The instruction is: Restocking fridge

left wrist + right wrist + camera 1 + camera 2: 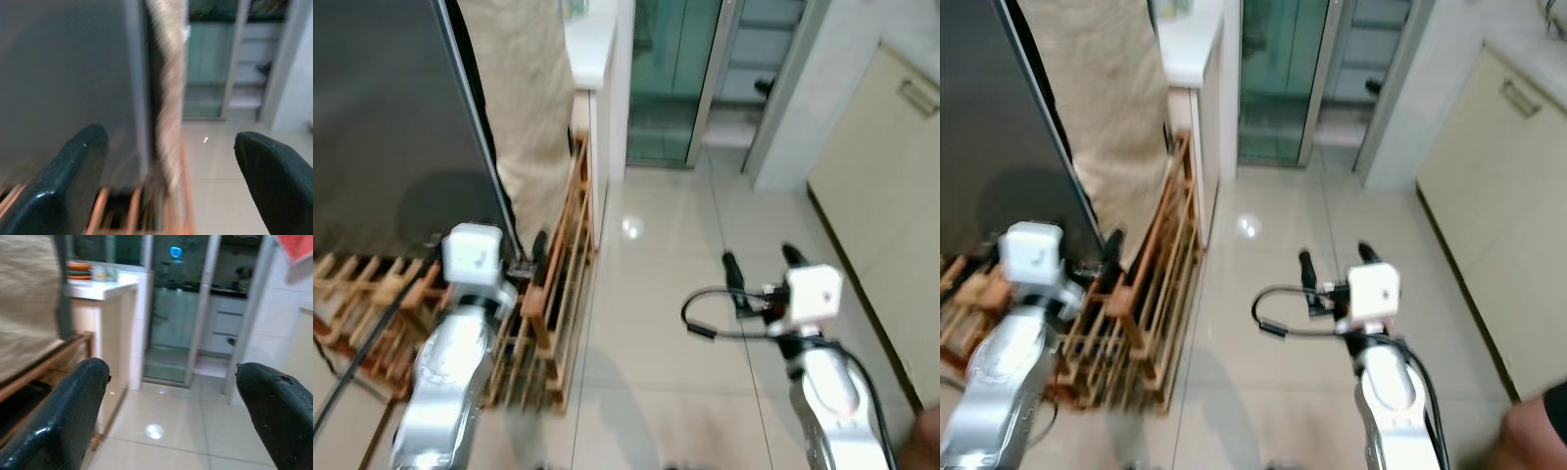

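Note:
The tall dark grey fridge [391, 127] fills the left side, and its door looks closed. My left gripper [530, 253] is raised close to the fridge's right edge, above a wooden rack, and is open with nothing between its fingers [73, 171]. In the left wrist view the grey fridge face [68, 78] fills the left half. My right gripper [762, 262] is held out over the tiled floor to the right, open and empty, with its fingers [63, 411] wide apart.
A beige cloth [529, 98] hangs beside the fridge. A slatted wooden rack [558, 284] stands on the floor below it. Behind are a white counter [592, 44] and a glass door [671, 78]. Cream cabinets [891, 166] line the right. Part of a person [1538, 431] shows at bottom right.

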Robot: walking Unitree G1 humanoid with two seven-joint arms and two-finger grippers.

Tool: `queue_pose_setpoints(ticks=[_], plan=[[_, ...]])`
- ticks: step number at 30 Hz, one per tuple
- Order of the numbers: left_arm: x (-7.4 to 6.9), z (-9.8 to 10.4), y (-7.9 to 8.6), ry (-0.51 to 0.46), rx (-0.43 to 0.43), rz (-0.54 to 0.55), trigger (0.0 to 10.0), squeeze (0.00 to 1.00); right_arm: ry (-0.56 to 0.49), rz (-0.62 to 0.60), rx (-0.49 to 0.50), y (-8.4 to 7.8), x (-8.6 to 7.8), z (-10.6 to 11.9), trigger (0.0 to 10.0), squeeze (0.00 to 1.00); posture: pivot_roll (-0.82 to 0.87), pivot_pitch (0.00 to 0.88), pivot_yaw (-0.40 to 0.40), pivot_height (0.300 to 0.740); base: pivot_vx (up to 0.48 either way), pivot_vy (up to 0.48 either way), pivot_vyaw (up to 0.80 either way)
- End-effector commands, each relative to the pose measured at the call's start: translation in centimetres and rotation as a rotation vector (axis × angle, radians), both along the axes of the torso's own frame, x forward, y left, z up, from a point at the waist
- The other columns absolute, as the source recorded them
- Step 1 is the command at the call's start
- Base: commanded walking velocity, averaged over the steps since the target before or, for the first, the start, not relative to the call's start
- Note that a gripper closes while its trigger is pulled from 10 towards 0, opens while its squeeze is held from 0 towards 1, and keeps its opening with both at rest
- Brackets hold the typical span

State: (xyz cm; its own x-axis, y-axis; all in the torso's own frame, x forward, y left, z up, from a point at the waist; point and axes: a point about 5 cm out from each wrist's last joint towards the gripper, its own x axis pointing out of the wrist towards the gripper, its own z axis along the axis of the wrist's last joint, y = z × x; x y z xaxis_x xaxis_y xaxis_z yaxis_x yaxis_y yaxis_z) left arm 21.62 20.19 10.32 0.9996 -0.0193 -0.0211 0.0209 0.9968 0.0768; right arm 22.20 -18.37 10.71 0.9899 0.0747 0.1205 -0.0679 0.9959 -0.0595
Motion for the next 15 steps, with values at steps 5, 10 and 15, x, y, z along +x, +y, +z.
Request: queue_pose_setpoints(ticks=[5,10,15], plan=[[-2.9,-1.6,-1.3,0.076,-0.139,-0.004,10.0,0.00,0.026,-0.026,-0.030,-1.9,-1.2,-0.4,10.0,0.00,-0.13,0.000,-0.018,0.740,0.000,0.000,0.00],[0.2,0.5,-1.2,-0.049,-0.219,0.071,10.0,0.00,0.012,-0.055,-0.023,-2.1,0.0,-0.3,10.0,0.00,-0.12,0.000,-0.043,0.740,0.000,0.000,0.00],[0.9,2.0,-2.3,-0.115,-0.151,-0.009,10.0,0.00,-0.007,-0.035,-0.034,-1.2,0.6,-0.1,10.0,0.00,-0.12,0.000,-0.034,0.740,0.096,0.000,0.00]])
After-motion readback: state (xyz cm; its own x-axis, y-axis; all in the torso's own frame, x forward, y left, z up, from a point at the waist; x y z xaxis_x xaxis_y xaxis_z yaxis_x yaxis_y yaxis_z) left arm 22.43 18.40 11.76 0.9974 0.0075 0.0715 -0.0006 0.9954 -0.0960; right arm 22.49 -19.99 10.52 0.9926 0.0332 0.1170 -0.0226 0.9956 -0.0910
